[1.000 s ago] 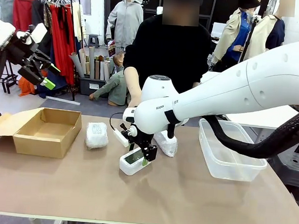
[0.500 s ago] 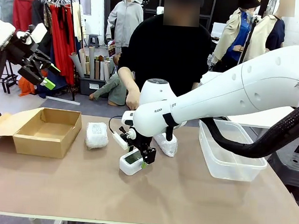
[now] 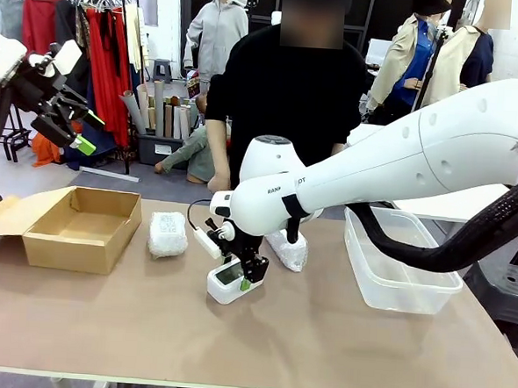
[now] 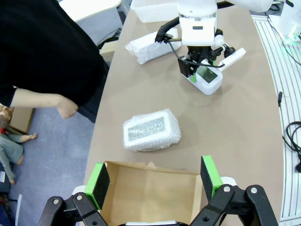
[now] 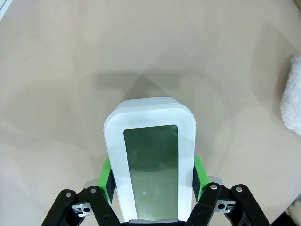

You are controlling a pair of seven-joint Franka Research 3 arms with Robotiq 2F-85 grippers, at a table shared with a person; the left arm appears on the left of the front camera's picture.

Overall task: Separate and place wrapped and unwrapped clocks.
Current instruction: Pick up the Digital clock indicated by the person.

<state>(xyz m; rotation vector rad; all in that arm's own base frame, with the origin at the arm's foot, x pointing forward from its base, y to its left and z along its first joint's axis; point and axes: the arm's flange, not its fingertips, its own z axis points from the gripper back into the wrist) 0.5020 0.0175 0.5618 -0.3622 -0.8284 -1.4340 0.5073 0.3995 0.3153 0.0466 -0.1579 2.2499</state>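
The unwrapped clock [image 3: 226, 281], white with a grey screen, rests on the table near the middle. My right gripper [image 3: 241, 275] is shut on it, and in the right wrist view its green pads [image 5: 108, 181] press both long sides of the clock [image 5: 149, 150]. One wrapped clock [image 3: 168, 234] in bubble wrap lies left of it, near the box. Another wrapped clock [image 3: 289, 249] lies just behind my right arm. My left gripper [image 3: 89, 129] hangs open high at the far left. In the left wrist view it [image 4: 154, 181] is above the box, with the wrapped clock [image 4: 150, 130] beyond.
An open brown cardboard box [image 3: 81, 227] sits at the table's left. A clear plastic tub [image 3: 395, 264] stands at the right. A person in black stands at the far edge, one hand [image 3: 217, 184] hanging near the table. The front of the table is bare.
My right gripper's fingers have closed onto the bare clock's sides. The person's hand has drawn back from the table. My left arm has stayed still.
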